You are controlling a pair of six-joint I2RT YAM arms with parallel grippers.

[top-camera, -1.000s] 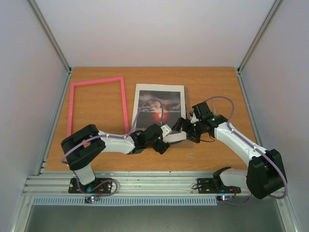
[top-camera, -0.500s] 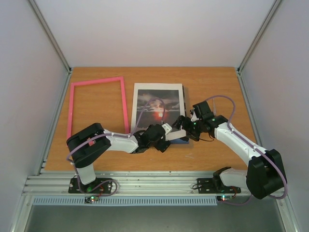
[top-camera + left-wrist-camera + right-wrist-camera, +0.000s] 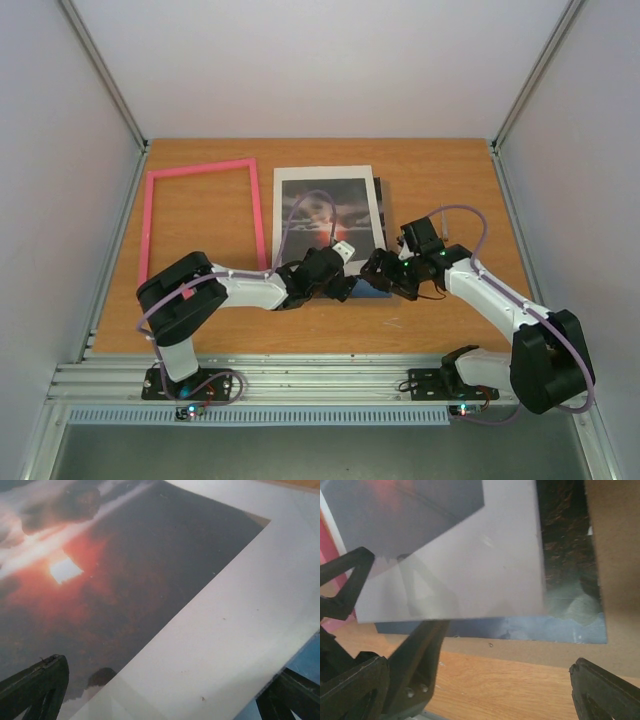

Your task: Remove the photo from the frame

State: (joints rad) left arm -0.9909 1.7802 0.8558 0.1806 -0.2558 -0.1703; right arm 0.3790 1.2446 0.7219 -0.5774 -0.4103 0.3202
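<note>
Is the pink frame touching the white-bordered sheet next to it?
Apart. The top external view shows a strip of bare wooden table between the right rail of the pink frame and the left edge of the white-bordered sheet.

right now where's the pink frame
Top view: the frame lies flat on the table's left side, just left of the photo.

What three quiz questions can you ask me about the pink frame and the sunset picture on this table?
1. True or false: the thin bright pink rectangular frame lies on top of the rectangular red-orange sunset print.
2. What shows through the middle of the pink frame? A) bare wooden table B) a white sheet C) a blue cloth
3. Fill in: the border around the sunset print is ____.

Key: 1 false (it lies beside it); 2 A; 3 white.
</note>
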